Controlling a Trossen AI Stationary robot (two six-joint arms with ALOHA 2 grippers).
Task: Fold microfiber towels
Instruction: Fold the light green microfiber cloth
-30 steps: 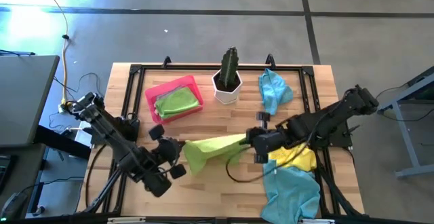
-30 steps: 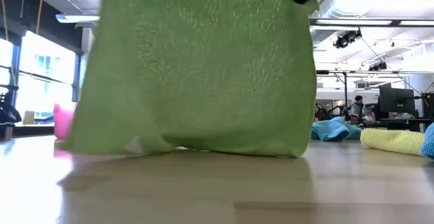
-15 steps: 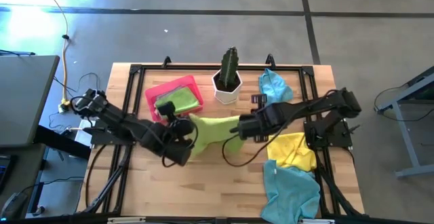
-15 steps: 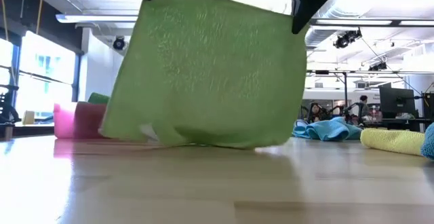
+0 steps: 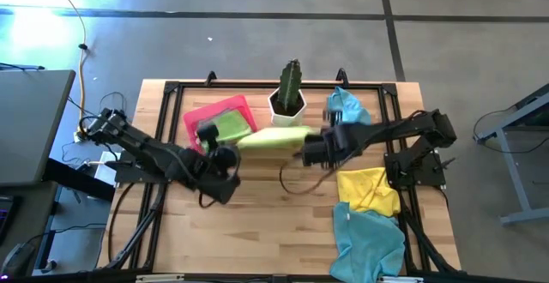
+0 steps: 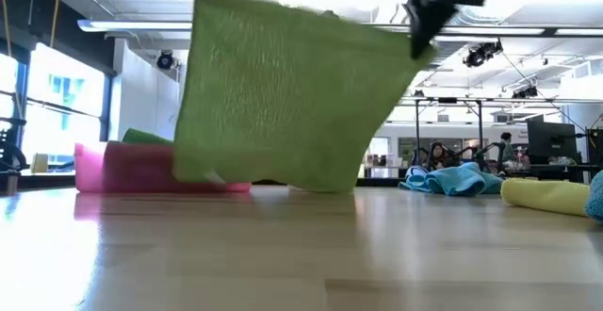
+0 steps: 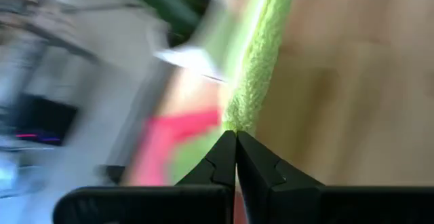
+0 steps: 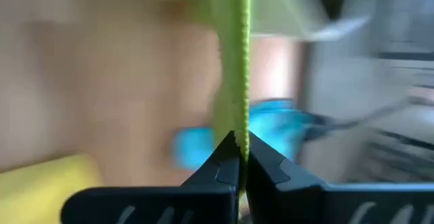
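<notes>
A lime green microfiber towel (image 5: 273, 138) hangs spread between my two grippers, just in front of the cactus pot. My left gripper (image 5: 233, 149) is shut on its upper left corner and my right gripper (image 5: 307, 147) on its upper right corner. In the low view the towel (image 6: 283, 94) hangs as a flat sheet, its right top corner lower than its left. Its lower edge (image 6: 273, 185) reaches down to table level; I cannot tell whether it touches. A second green towel (image 5: 225, 127) lies in the pink tray (image 5: 192, 118). My left gripper pinches the towel's upper left corner (image 7: 239, 119) between its two shut fingers, slanting down from the table's left. The towel hangs below it. My right gripper pinches the upper right corner (image 8: 239, 119) between its shut fingers, slanting down from the table's right. The top edge (image 6: 301, 14) runs nearly straight between the holds.
A cactus in a white pot (image 5: 289, 101) stands just behind the towel. A light blue towel (image 5: 346, 113) lies at the far right, with a yellow towel (image 5: 369, 189) and another light blue one (image 5: 369, 240) at the near right. The table's middle and near left are bare wood.
Both grippers have carried the green towel toward the table's far edge, up to the pink tray and the cactus, turning their wrists on the way. The towel, earlier trailing toward the near side, now hangs below its top edge.
</notes>
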